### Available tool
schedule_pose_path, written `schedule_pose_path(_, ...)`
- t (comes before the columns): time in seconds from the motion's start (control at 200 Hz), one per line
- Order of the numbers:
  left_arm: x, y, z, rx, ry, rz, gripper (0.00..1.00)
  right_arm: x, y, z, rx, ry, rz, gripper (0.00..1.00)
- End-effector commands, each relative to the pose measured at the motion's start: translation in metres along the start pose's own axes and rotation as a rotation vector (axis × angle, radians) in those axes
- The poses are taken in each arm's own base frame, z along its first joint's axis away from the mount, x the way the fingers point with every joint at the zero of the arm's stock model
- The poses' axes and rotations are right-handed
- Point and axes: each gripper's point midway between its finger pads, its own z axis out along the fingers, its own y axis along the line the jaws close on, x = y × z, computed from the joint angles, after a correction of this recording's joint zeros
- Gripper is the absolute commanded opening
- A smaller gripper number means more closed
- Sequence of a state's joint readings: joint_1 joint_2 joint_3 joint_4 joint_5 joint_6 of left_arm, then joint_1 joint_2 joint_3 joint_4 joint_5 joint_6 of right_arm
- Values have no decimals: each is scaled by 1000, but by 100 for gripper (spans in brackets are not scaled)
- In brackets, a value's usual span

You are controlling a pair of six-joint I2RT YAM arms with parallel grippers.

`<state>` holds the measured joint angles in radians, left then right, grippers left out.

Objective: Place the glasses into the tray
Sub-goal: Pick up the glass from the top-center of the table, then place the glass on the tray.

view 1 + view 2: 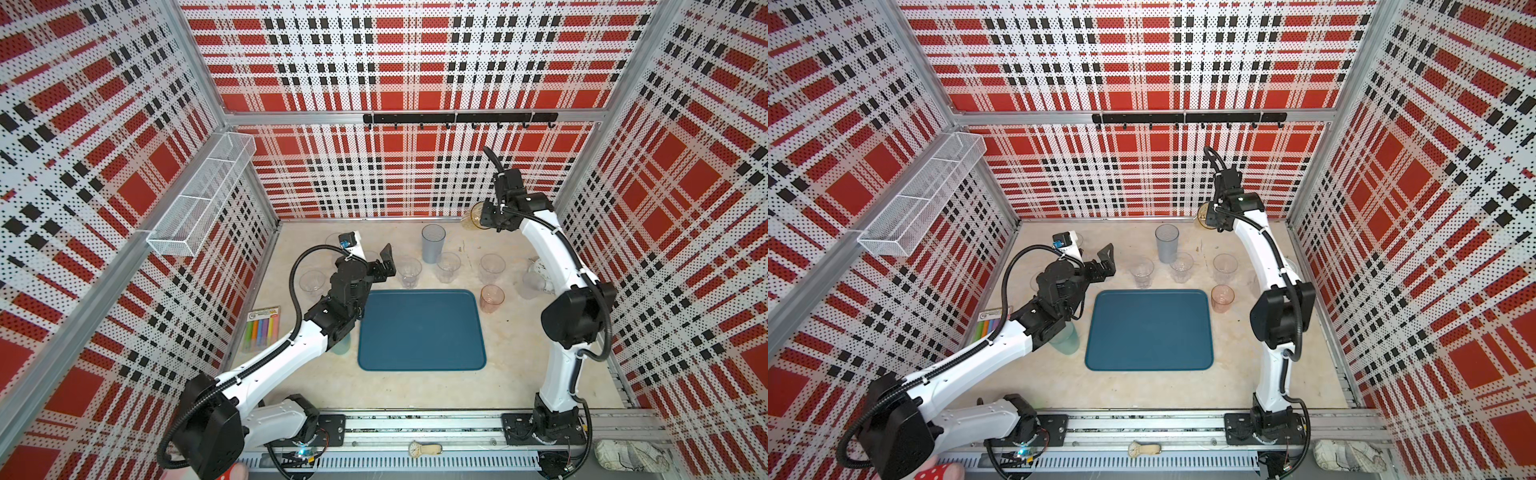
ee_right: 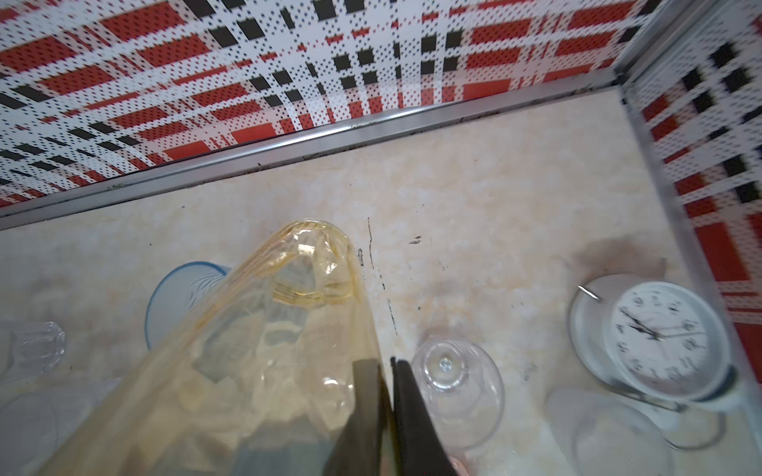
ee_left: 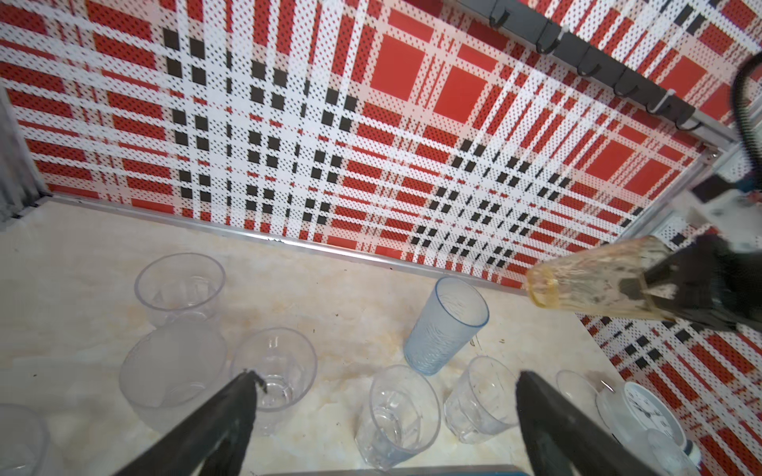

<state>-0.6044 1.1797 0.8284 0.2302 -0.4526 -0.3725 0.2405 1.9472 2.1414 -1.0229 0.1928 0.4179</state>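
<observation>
One amber glass (image 2: 268, 350) is off the tabletop (image 1: 415, 390). The right gripper (image 2: 389, 362), jaws pinched almost together on the wall at its rim, holds it tipped nearly sideways above the far edge, toward the right corner. The tray (image 1: 419, 332) lies empty mid-tabletop, so this looks like the carry stage; next the glass needs swinging over the tray and righting before release. The right arm stretches high and far. The left gripper (image 1: 388, 262) hovers wide open, holding nothing, near clear glasses (image 1: 409, 272) beyond the tray's far edge.
</observation>
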Motion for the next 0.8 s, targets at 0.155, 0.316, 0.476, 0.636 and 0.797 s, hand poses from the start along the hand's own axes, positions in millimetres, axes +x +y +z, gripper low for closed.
schedule_pose_path(0.155,-32,46,-5,-112,-78,15,98,100,87,-83,-93,220,-329,0)
schedule_pose_path(0.316,-38,66,-7,-133,-70,-13,97,164,151,-92,-211,351,-471,1)
schedule_pose_path(0.476,-33,76,-9,-133,-34,-55,97,211,196,-75,-239,435,-604,3)
schedule_pose_path(0.636,-24,84,-17,-135,-16,-60,97,230,221,-56,-290,464,-597,3)
schedule_pose_path(0.797,-15,87,-21,-130,0,-62,96,249,225,-31,-268,505,-618,4)
